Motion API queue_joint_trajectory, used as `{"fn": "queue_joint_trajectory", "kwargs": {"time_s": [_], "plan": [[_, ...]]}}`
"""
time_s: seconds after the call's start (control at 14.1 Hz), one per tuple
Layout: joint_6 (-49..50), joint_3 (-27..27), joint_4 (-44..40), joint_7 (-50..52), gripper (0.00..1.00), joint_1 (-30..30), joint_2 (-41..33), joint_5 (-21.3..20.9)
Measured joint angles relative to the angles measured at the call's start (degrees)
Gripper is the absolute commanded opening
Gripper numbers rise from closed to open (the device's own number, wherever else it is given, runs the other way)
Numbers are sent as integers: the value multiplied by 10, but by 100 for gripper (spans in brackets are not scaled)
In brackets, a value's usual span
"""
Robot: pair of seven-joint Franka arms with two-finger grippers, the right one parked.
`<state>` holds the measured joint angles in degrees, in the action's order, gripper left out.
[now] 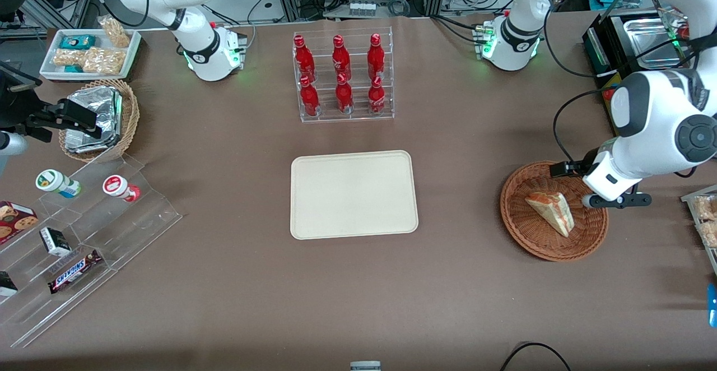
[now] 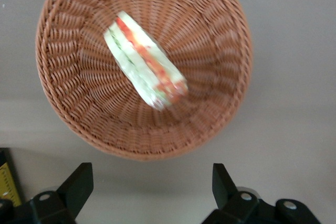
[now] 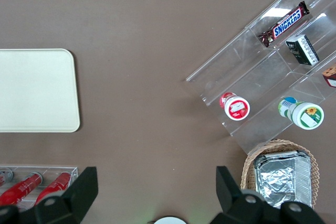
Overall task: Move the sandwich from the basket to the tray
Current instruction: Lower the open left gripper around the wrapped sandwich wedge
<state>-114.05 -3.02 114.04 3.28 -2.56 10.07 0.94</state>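
end effector [image 2: 151, 184] spread wide, gripping nothing, hovering above basket [image 1: 524, 225] rim | sandwich [image 1: 550, 212] lying in basket | tray [image 1: 353, 194] bare, mid-tabletop, well apart toward parked arm

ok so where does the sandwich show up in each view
Front view: the sandwich lies in the wicker basket, toward the working arm's end of the table, with the left gripper open above the basket's rim.
Left wrist view: the sandwich lies in the basket.
Right wrist view: not in it.
Shared landmark: the basket.
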Motion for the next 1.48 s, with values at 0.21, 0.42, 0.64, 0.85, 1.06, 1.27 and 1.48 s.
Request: {"fn": "queue_joint_trajectory", "kwargs": {"time_s": [0.21,0.42,0.64,0.85,1.06,1.27,1.48], "plan": [[-60,-4,24,103,100,0,2,1],[-122,-4,33,244,100,0,12,2],[-188,-4,44,375,100,0,37,3],[-234,-4,51,464,100,0,68,3],[-239,-4,51,510,93,0,89,3],[-239,-3,51,539,34,-1,104,3],[-212,-1,48,543,14,-2,104,3]]}}
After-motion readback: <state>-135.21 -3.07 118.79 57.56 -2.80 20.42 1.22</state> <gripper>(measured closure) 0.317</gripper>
